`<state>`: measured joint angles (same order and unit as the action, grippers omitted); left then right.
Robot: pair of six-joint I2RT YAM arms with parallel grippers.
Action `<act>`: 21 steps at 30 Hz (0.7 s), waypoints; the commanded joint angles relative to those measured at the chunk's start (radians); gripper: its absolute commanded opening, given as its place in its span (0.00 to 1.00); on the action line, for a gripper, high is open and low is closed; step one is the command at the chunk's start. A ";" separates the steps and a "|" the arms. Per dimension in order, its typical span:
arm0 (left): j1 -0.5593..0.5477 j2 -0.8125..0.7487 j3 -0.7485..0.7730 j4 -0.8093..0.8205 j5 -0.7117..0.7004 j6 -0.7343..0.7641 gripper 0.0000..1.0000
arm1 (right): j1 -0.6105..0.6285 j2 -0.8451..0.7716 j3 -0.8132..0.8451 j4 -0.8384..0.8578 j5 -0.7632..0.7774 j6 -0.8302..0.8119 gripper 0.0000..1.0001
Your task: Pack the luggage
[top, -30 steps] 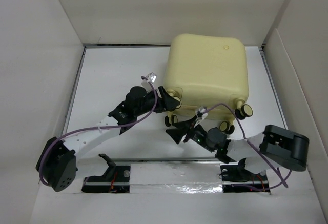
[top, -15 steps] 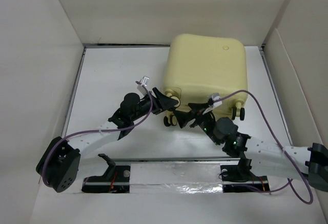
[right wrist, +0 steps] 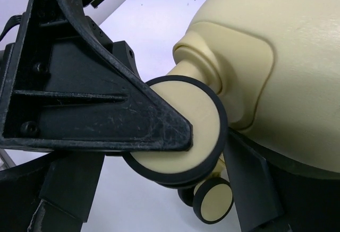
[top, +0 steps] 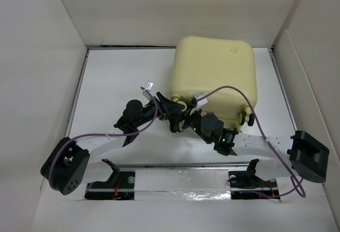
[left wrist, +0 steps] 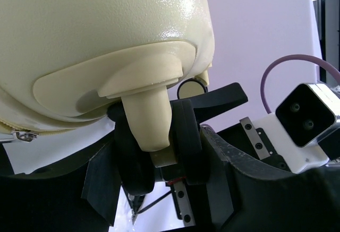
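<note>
**Item 1:** pale yellow hard-shell suitcase (top: 215, 72), rounded corners, looks shut from my top view.
- Loc: lying flat on the far-right part of the white surface (top: 117, 83), far edge close to the back panel.
- Small round emblem (top: 234, 50) on the top shell, far-right corner.
- Wheeled end faces near, toward the arm bases.

**Item 2:** yellow-and-black wheels, near edge of the case.
- The near-right wheel (top: 247, 117) stands apart from both sets of fingers.
- The near-left ones sit where the two arms meet.

**Item 3:** left fingers (left wrist: 103, 184).
- Part-closed and clamped on a twin-tyre wheel (left wrist: 159, 149) at the case's near-left corner.
- Black tyre on each side of the pale stem, one finger against each tyre.

**Item 4:** right fingers (right wrist: 79, 99).
- Spread wide, straddling the same wheel that the left fingers hold.
- One left finger lies across its pale face and a right finger stands just beside its opposite side.
- I can't tell whether the right fingers press on it.
- Another wheel (right wrist: 212, 205) shows below.

**Item 5:** arms.
- Left arm (top: 101, 139) comes in from near-left.
- Right arm (top: 265, 144) runs leftward from its elbow at near-right.
- The right arm's white wrist cam (left wrist: 305, 114) shows in my left wrist view, just beyond the held wheel.

**Item 6:** purple cable (top: 234, 89), loops over the case's near edge.

**Item 7:** pale panels (top: 175, 9), enclosing the surface on the left, far and right sides.
</note>
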<state>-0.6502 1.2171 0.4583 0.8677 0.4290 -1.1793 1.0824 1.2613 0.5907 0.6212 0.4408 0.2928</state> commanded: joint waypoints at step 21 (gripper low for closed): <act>0.049 -0.241 0.032 -0.293 0.044 0.258 0.52 | -0.012 0.113 0.077 0.304 0.171 -0.034 0.03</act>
<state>-0.6052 1.1206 0.4500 0.7082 0.3977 -1.1053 1.1023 1.4124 0.6128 0.7952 0.4858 0.2802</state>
